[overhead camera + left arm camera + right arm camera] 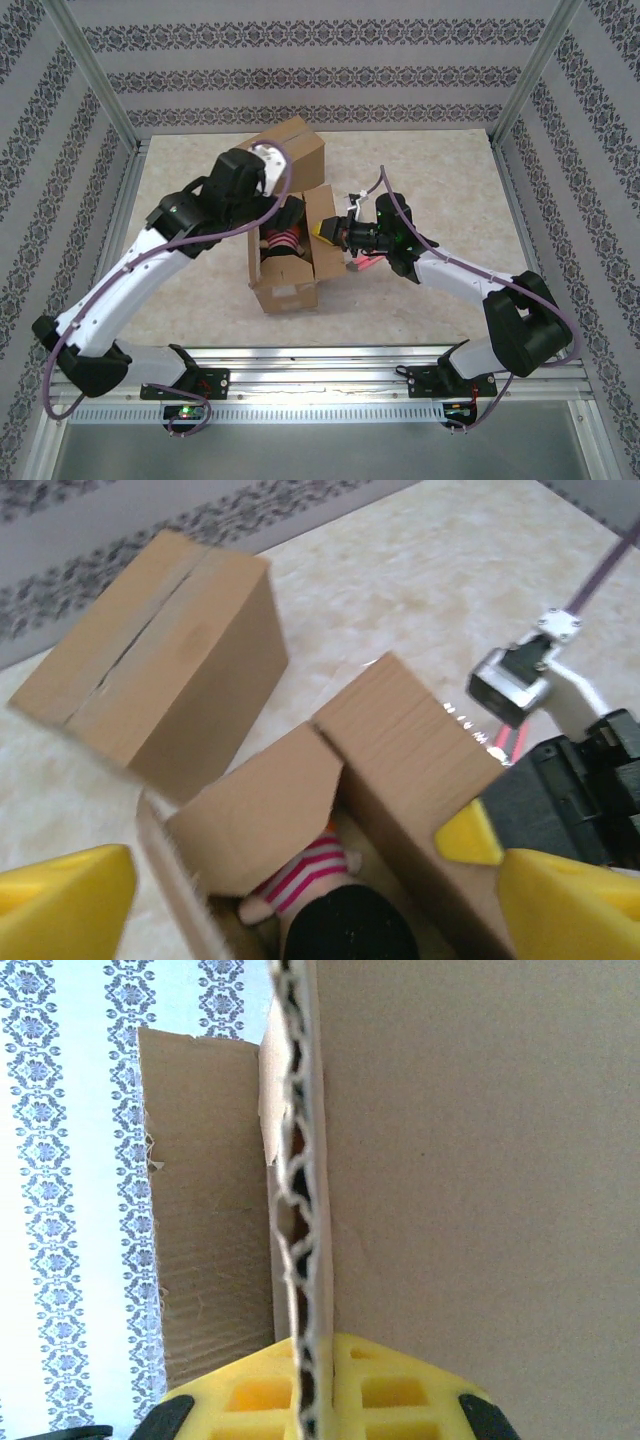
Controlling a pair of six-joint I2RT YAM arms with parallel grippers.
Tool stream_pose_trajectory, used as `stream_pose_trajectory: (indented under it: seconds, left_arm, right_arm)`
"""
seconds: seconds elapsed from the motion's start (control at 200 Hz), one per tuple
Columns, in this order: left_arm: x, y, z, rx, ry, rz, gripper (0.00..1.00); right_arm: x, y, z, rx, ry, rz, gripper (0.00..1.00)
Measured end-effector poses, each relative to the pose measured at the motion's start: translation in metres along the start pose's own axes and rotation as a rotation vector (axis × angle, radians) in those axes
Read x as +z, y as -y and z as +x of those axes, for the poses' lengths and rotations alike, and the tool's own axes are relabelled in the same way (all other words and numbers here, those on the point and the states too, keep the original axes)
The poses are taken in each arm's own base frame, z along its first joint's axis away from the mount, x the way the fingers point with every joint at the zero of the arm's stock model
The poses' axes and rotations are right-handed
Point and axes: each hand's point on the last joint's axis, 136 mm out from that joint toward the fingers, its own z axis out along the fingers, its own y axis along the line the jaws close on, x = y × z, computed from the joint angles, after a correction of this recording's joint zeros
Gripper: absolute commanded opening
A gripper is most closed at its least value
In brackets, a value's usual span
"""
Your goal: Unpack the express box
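Cardboard, open-topped, the express box (287,288) sits mid-surface with a pink-striped soft toy (305,870) inside. The right gripper (328,232) is clamped on its right flap's edge. The left gripper (310,885) hovers above, fingers (60,900) spread wide, holding nothing. A closed cardboard box (297,150) stands behind it near the far edge. Beige marbled surface (440,200) lies open either side, within patterned walls (300,80).

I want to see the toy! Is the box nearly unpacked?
Done: the box is open. In hand: the right jaws pinch its flap; the left jaws hang open above. To do: the striped toy is still inside.
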Motion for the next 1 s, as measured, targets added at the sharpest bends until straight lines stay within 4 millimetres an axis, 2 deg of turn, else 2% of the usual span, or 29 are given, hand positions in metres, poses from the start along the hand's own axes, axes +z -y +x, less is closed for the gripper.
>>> stream_pose_trajectory:
  seconds: [0.16,0.255,0.415,0.56,0.764,0.999]
  left_arm:
    - [0.043,0.017,0.016,0.11,-0.101,0.045,0.9]
    - [0.062,0.021,0.032,0.157,-0.158,0.055,0.9]
    - [0.072,0.02,0.052,0.22,-0.212,0.052,0.9]
    - [0.08,0.014,0.064,0.272,-0.239,0.018,0.85]
    - [0.102,0.006,0.082,0.35,-0.298,-0.031,0.8]
    - [0.113,-0.007,0.085,0.431,-0.306,-0.109,0.79]
  right_arm:
    - [-0.003,0.0,-0.003,0.004,0.0,-0.003,0.0]
    - [-0.003,0.0,-0.002,0.003,-0.005,-0.005,0.0]
    - [-0.003,0.0,-0.002,0.003,-0.006,-0.005,0.0]
    - [-0.003,0.0,-0.002,0.003,-0.006,-0.005,0.0]
    - [-0.002,0.001,-0.002,0.006,-0.007,-0.003,0.0]
    - [-0.002,0.001,-0.002,0.005,-0.007,-0.003,0.0]
